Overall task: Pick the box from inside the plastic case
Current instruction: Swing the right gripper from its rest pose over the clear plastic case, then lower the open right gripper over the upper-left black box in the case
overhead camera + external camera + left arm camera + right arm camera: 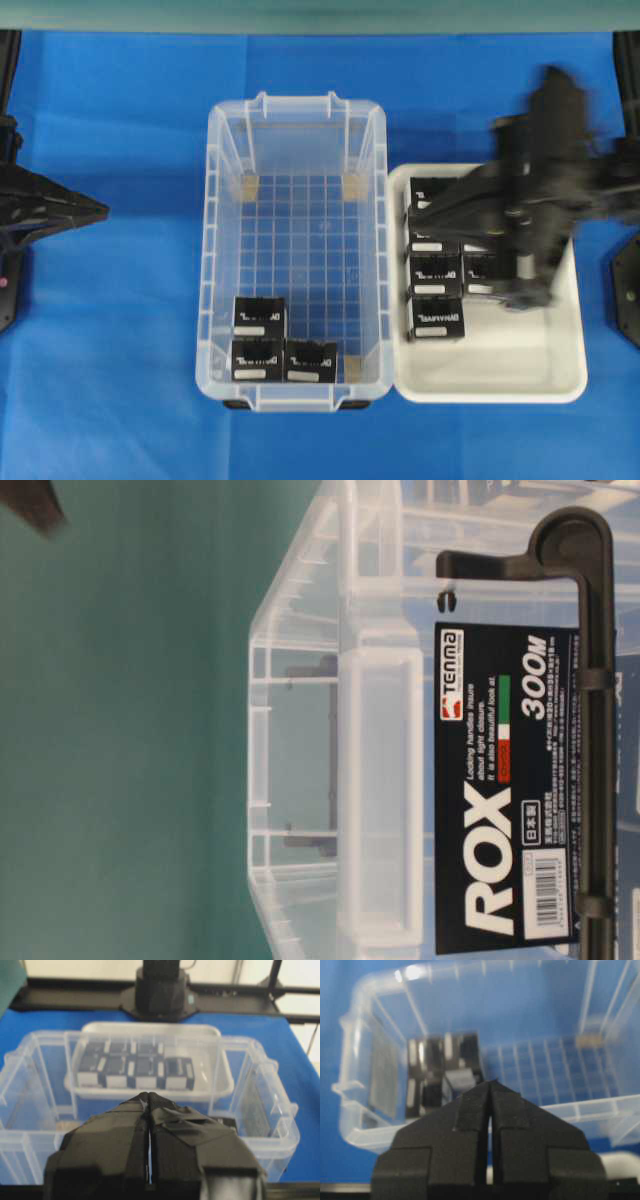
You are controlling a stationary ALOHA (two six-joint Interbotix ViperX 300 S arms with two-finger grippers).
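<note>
Over the blue desk [120, 300] in the overhead view, the clear plastic case [222, 250] holds three black boxes bunched in its near-left corner, the box [259, 317] deepest in the corner touching two others, while the right gripper [530, 290], blurred, hangs above the white tray [500, 370], where at least six more boxes can be counted and others may lie hidden under the arm; the left arm rests at the frame's edge, well apart from everything. Table-level, one side of the case fills the frame with a black "ROX" label [500, 790] and a black latch [590, 730]; parts of boxes show through the plastic. From the left wrist, the left gripper [149, 1105] has its fingers pressed together and empty, looking through the case at about eight boxes in two rows on the tray beyond. From the right wrist, the fingers [470, 1110] of the right gripper are shut on nothing, aimed toward the cluster in the case's corner. Risks, as judged: the tight packing against the wall leaves little room for opened fingers, so a descent could jam on a neighbour, drag two boxes, or catch the rim.
</note>
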